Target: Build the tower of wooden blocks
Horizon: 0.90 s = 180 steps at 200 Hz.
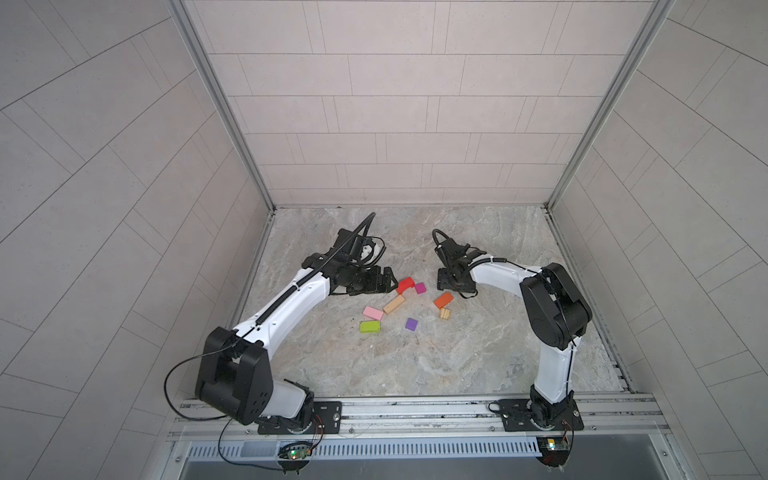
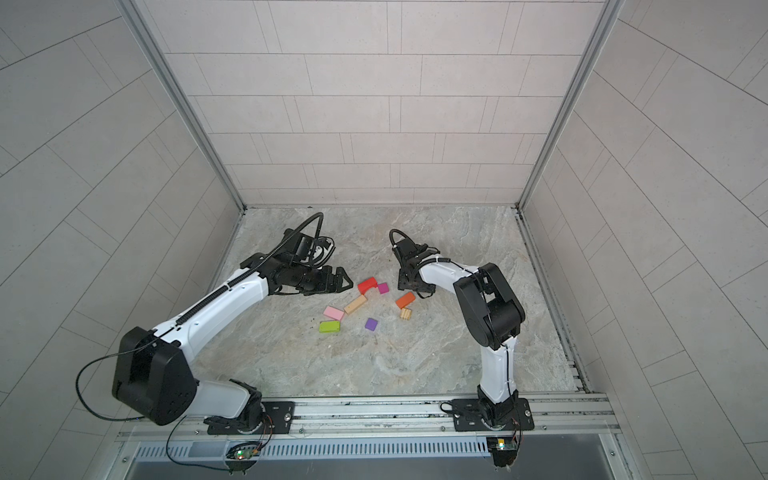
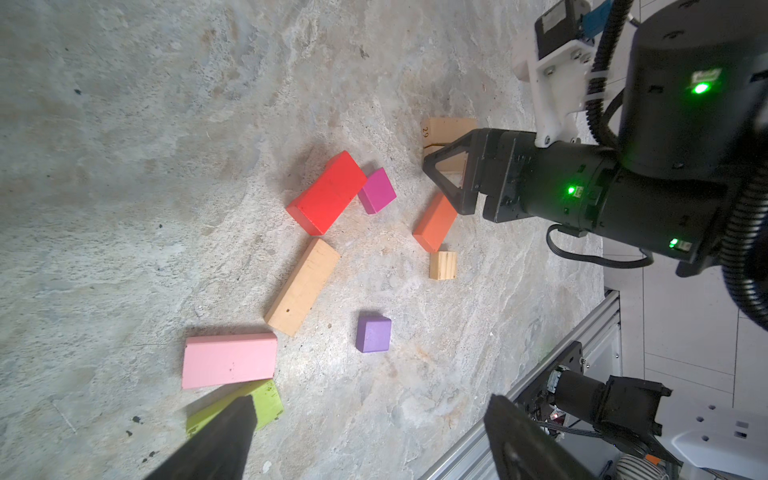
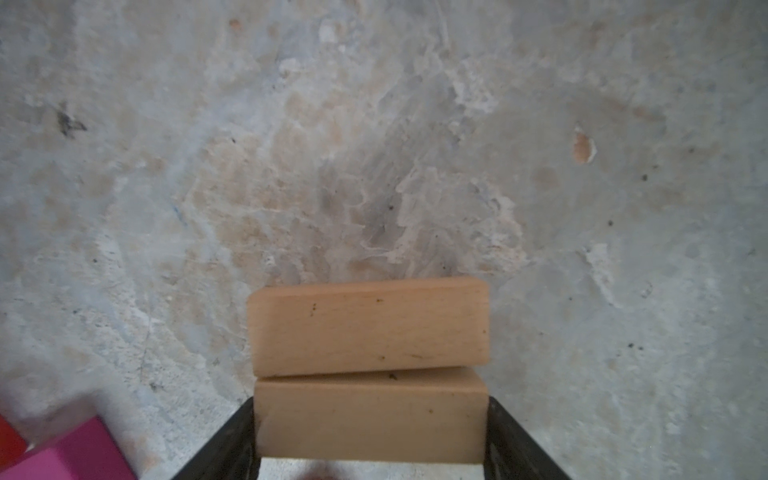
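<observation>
Loose blocks lie mid-table: red arch (image 1: 406, 285), magenta cube (image 1: 420, 288), tan bar (image 1: 394, 304), pink (image 1: 372, 313), lime green (image 1: 371, 327), purple cube (image 1: 411, 323), orange (image 1: 443, 300), and a small tan piece (image 1: 445, 313). No tower stands. Two more tan bars lie side by side under my right gripper (image 4: 370, 409), which points down. Its fingers press both ends of the nearer tan bar (image 4: 370, 432); the farther bar (image 4: 370, 326) touches it. My left gripper (image 3: 370, 405) hovers open and empty, left of the red arch (image 3: 328, 191).
Marble tabletop (image 1: 415, 365) inside tiled walls, with a metal rail (image 1: 415, 409) along the front edge holding both arm bases. The right arm's elbow (image 1: 552, 307) rises at the table's right side.
</observation>
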### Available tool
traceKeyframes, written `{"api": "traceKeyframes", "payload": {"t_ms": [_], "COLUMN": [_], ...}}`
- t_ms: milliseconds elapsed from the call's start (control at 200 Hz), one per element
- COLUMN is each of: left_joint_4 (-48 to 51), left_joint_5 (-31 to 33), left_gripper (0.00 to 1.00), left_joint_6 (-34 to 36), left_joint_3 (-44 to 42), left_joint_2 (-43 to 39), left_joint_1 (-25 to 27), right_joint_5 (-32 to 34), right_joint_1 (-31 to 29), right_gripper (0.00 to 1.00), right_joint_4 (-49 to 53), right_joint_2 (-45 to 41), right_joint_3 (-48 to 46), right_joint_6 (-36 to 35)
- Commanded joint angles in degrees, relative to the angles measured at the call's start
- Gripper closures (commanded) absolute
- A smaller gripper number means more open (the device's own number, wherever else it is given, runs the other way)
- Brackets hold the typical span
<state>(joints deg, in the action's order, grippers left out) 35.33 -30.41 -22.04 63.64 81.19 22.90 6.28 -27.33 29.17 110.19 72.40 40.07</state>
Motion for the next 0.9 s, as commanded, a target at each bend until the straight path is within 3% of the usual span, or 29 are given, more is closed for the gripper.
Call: {"api": "traceKeyframes", "payload": {"t_ms": [0,896], "left_joint_4": [-0.61,-1.41], "left_joint_5": [-0.23,-1.25], "left_gripper": [0.07,0.08], "left_joint_6": [0.15,-0.33], "left_joint_3": [-0.29,-0.39], "left_joint_2": [-0.6,-0.22], "left_joint_1": [-0.4,-0.66], "right_joint_5": [1.62,-1.05], "right_joint_1": [-0.18,1.97], "right_gripper": [0.24,0.23], "right_joint_4": [2.64,2.91], "right_joint_2": [1.8,2.93], "right_joint_3": [1.2,0.64], "right_joint_6": [-0.83,-2.37]}}
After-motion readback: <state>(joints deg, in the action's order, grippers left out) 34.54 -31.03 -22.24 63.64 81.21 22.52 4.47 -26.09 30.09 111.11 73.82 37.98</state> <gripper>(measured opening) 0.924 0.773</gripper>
